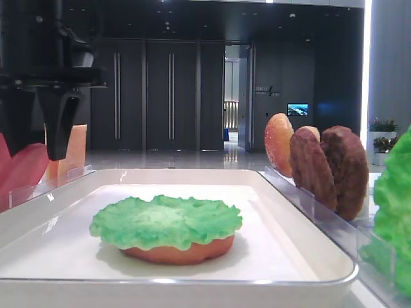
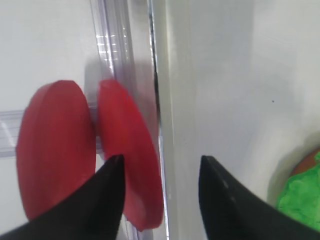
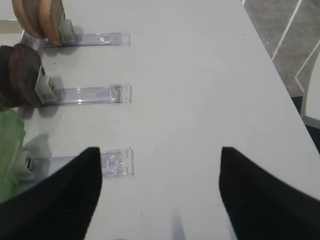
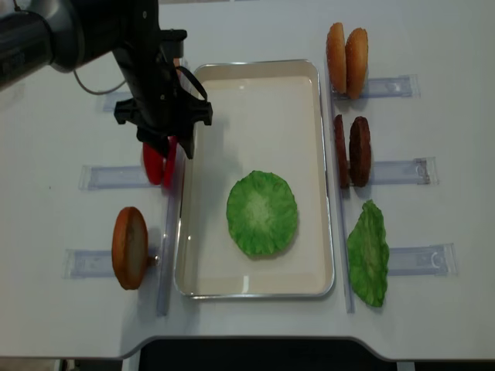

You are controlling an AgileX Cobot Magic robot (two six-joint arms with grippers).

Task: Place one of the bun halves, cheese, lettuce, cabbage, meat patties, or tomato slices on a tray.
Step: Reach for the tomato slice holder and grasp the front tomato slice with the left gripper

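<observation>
While the left gripper (image 4: 172,147) hung at the upper left of the overhead view, its black fingers (image 2: 107,200) stood apart astride the nearer of two smooth red tomato slices (image 2: 131,155), one finger between the two discs and the other over the tray rim; whether the pads touched the slice could not be told. Both slices stood on edge in a clear plastic holder rack (image 4: 116,176) just left of the large white rectangular tray (image 4: 309,77). On the tray lay a frilly green lettuce leaf (image 4: 262,212) atop an orange-brown bun half (image 1: 186,251). The right gripper (image 3: 160,195) stood wide open over bare white table (image 3: 200,75), holding nothing. Right of the tray stood two more bun halves (image 4: 346,59), two dark brown meat patties (image 4: 352,151) and another lettuce leaf (image 4: 368,253). One further bun half (image 4: 129,247) stood at lower left.
</observation>
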